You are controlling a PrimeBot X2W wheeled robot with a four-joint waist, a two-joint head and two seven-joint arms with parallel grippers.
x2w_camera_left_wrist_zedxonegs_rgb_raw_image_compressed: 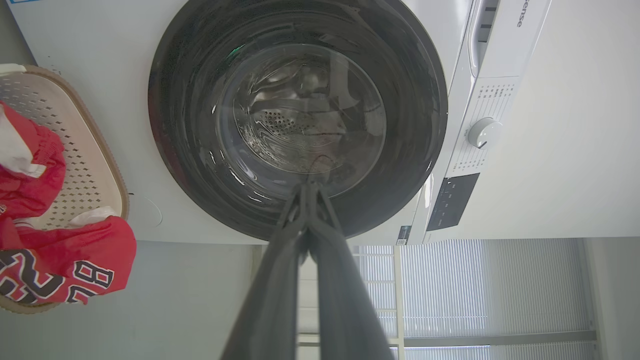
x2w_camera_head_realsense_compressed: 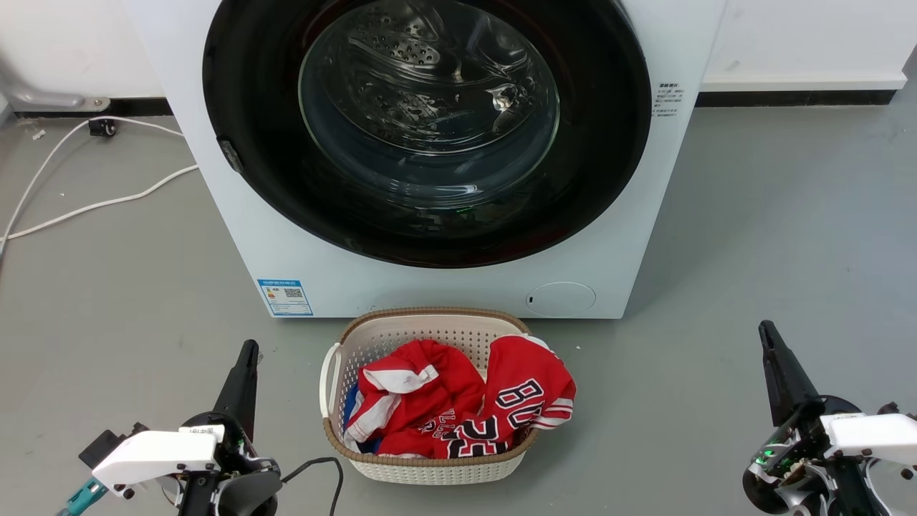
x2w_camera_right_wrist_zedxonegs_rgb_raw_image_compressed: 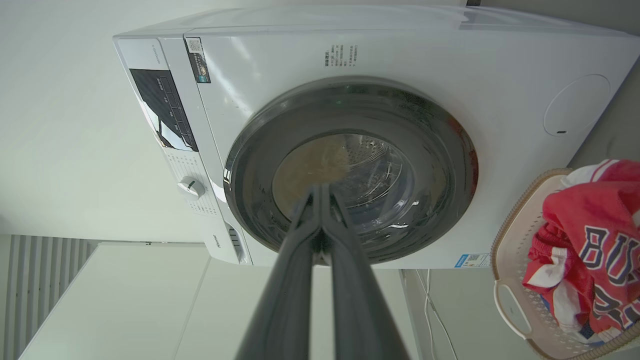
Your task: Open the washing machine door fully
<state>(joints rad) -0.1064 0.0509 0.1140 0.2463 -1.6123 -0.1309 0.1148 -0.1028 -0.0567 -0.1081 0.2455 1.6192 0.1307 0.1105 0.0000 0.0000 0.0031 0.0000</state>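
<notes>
The washing machine door [x2w_camera_head_realsense_compressed: 251,143] is a glossy black disc with a clear glass bowl in its centre, lying flush against the white machine [x2w_camera_head_realsense_compressed: 645,215]; a small latch handle [x2w_camera_head_realsense_compressed: 231,155] sits on its left rim. The door also shows in the left wrist view [x2w_camera_left_wrist_zedxonegs_rgb_raw_image_compressed: 190,150] and the right wrist view [x2w_camera_right_wrist_zedxonegs_rgb_raw_image_compressed: 450,165]. My left gripper [x2w_camera_head_realsense_compressed: 248,349] hangs low at the lower left, fingers shut with nothing between them [x2w_camera_left_wrist_zedxonegs_rgb_raw_image_compressed: 309,186]. At the lower right my right gripper [x2w_camera_head_realsense_compressed: 766,330] is likewise shut and empty [x2w_camera_right_wrist_zedxonegs_rgb_raw_image_compressed: 320,187]. Both stand well short of the door.
A cream laundry basket [x2w_camera_head_realsense_compressed: 430,469] with red jerseys [x2w_camera_head_realsense_compressed: 458,401] stands on the grey floor right in front of the machine, between my grippers. White cables [x2w_camera_head_realsense_compressed: 86,208] trail across the floor at the left. The control panel with a round dial [x2w_camera_left_wrist_zedxonegs_rgb_raw_image_compressed: 484,132] tops the machine.
</notes>
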